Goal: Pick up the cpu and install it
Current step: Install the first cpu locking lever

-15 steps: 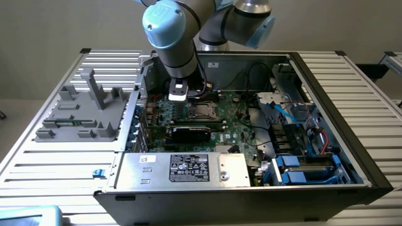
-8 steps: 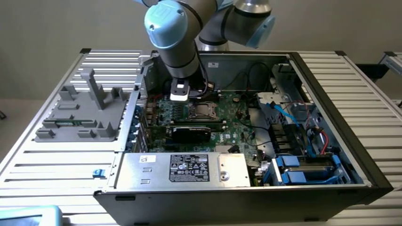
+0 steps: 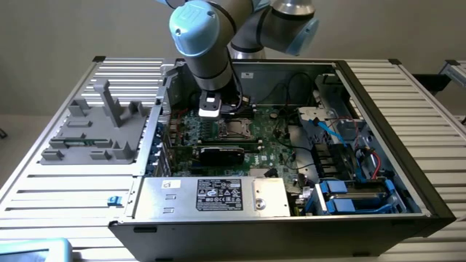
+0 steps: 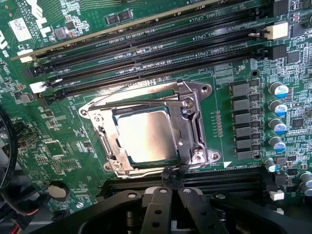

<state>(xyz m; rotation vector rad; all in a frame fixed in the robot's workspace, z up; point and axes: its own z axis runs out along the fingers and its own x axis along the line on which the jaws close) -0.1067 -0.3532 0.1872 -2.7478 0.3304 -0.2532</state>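
The cpu (image 4: 146, 136), a flat square with a shiny silver top, lies inside the metal socket frame (image 4: 192, 124) on the green motherboard (image 4: 73, 146). The frame's plate surrounds its edges. My gripper (image 4: 170, 176) is shut, its black fingers (image 4: 155, 204) pressed together with nothing seen between them. Its tips stand right at the frame's edge, beside the cpu and not on it. In the exterior view the arm (image 3: 204, 49) reaches down into the open computer case, just at the socket (image 3: 235, 129).
Long black memory slots (image 4: 161, 44) run on both sides of the socket, and round capacitors (image 4: 278, 117) stand nearby. A silver box with a white label (image 3: 218, 196), a black card (image 3: 229, 150) and blue cables (image 3: 331, 134) fill the case. A grey fixture (image 3: 95, 131) sits on the exterior view's left.
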